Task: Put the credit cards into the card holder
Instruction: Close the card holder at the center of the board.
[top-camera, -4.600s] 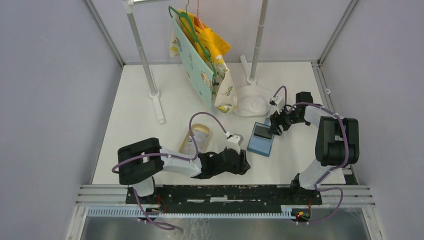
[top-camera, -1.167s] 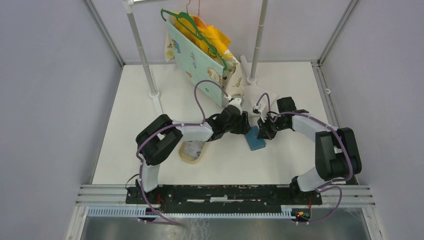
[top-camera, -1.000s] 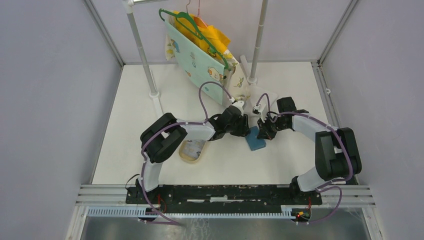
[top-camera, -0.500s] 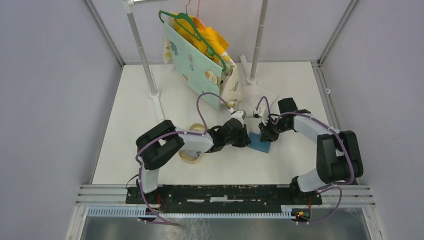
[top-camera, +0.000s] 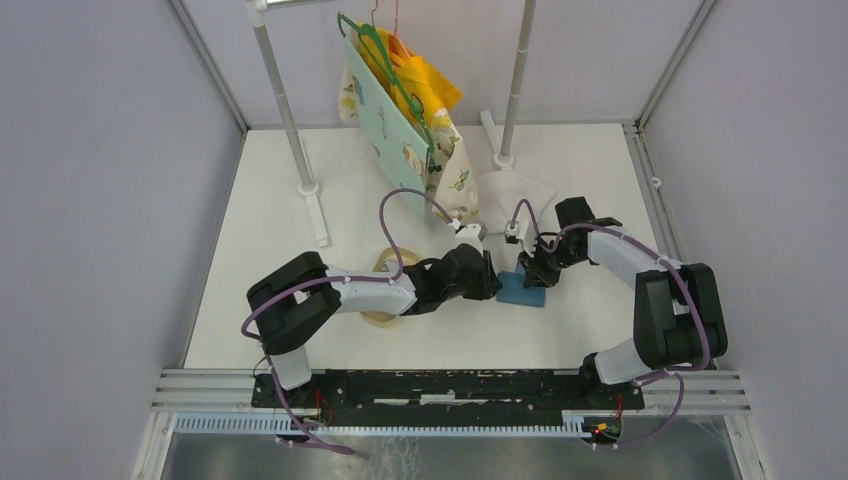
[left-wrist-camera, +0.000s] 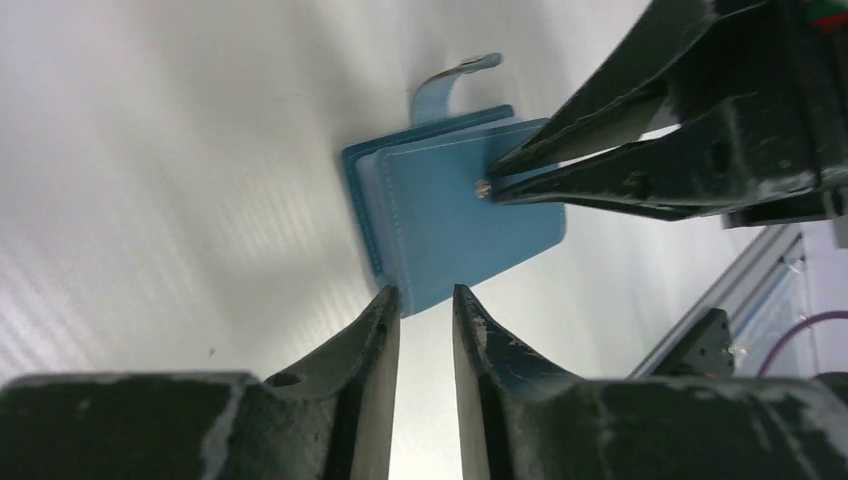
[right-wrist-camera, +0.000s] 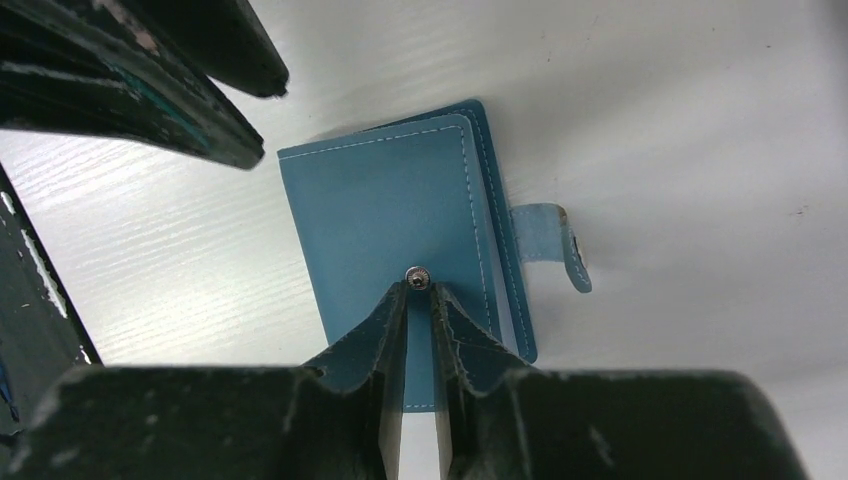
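The card holder (top-camera: 521, 291), a small blue wallet, lies closed and flat on the white table. Its strap tab (right-wrist-camera: 560, 245) hangs unfastened beside it. My right gripper (right-wrist-camera: 418, 288) sits over the wallet's face, jaws a narrow slit apart, tips either side of the round snap button (right-wrist-camera: 417, 275). My left gripper (left-wrist-camera: 425, 295) is at the wallet's (left-wrist-camera: 465, 215) near corner, slightly open with nothing between its fingers. In the top view the left gripper (top-camera: 490, 284) and right gripper (top-camera: 530, 274) meet over the wallet. The credit cards are out of view.
A tan oval tray (top-camera: 384, 262) lies mostly under my left arm. Behind stand two rack poles with hanging clothes (top-camera: 400, 95), a rack foot (top-camera: 318, 215) and a white cloth (top-camera: 512, 190) on the table.
Both grippers and the wallet have shifted toward the near edge, and the wallet went from tilted to flat. The left arm swung over the tray. The hanging clothes swung back to the right.
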